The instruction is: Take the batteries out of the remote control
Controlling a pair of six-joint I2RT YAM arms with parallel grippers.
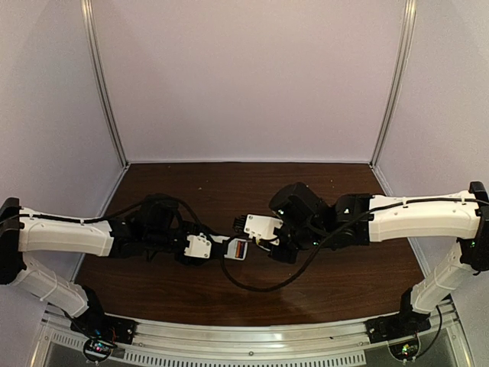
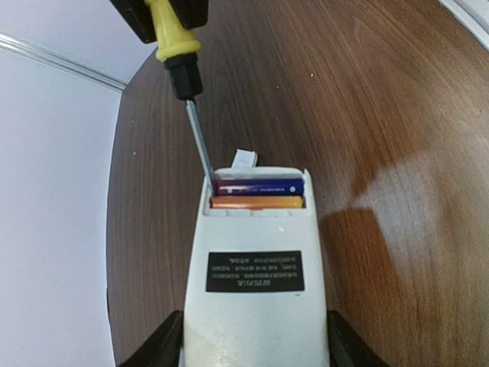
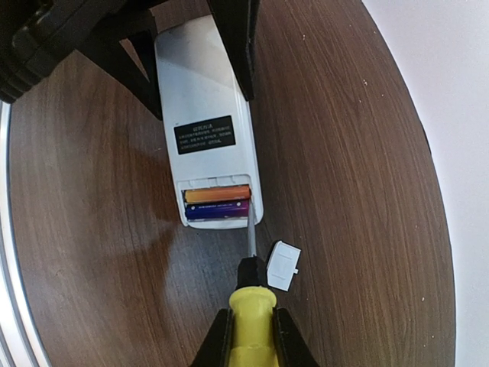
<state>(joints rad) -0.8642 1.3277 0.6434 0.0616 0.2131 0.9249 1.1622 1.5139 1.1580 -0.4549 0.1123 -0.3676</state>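
R gripper [image 3: 250,336] clamped on screwdriver [image 3: 249,294], tip beside batts [image 3: 218,202] to pry; L gripper [image 2: 252,348] spans and grips remote [image 2: 256,260], steadying it.

one corner crowded

the screwdriver [image 2: 186,84] stood in the bay's corner beside the batteries [image 2: 260,186], its handle over the approach from the open end. the white lid [image 3: 284,265] lay just beyond that end. the left fingers [image 3: 238,46] flanked the remote control [image 3: 202,92] at its other half. bench [image 3: 92,252] to either side lay open.

Near end of remote control [image 2: 252,321] off-frame
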